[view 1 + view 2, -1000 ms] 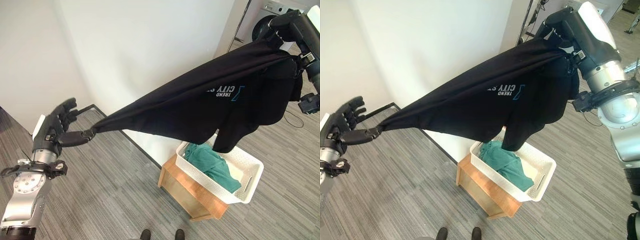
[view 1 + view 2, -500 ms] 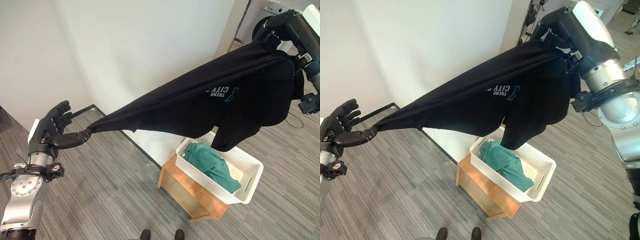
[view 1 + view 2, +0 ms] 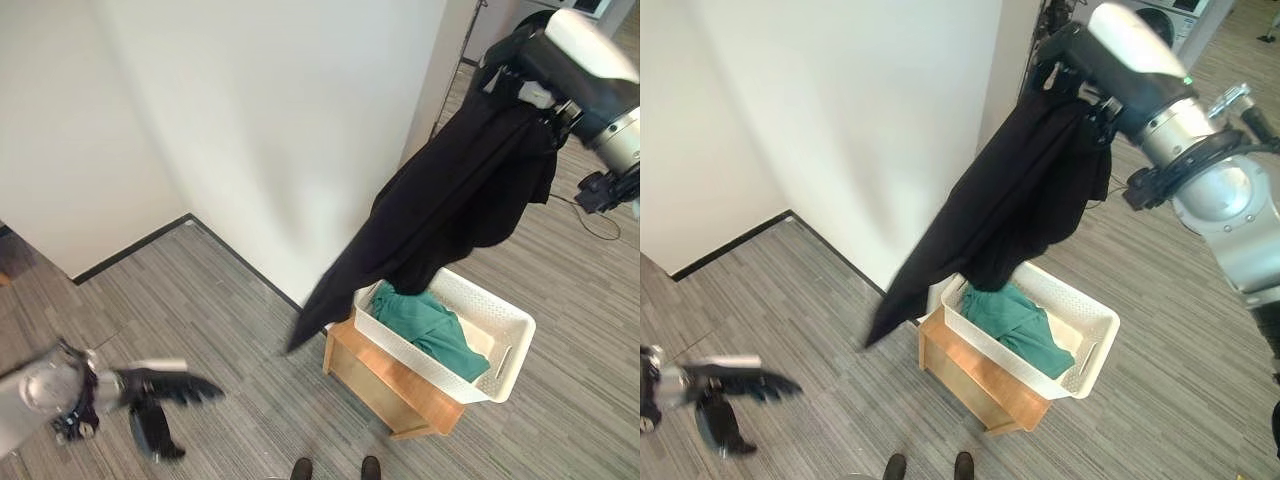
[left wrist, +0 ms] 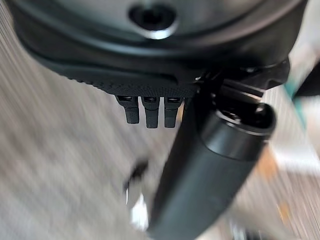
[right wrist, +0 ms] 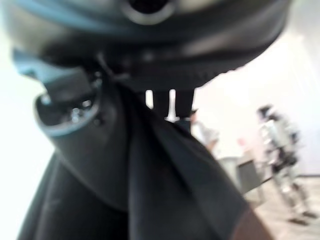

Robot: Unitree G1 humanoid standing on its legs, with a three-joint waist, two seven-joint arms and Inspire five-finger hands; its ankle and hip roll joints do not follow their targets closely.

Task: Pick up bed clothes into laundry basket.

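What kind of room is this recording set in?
Probably a laundry area indoors: a washing machine stands in the background, a white laundry basket with a green garment sits on a wooden stand, on grey plank flooring.

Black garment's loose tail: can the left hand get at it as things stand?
Probably not without a big move. The left hand is lowered, fingers straight and holding nothing. The black garment hangs from the raised right hand, its tail apart from the left hand, beside the white basket.
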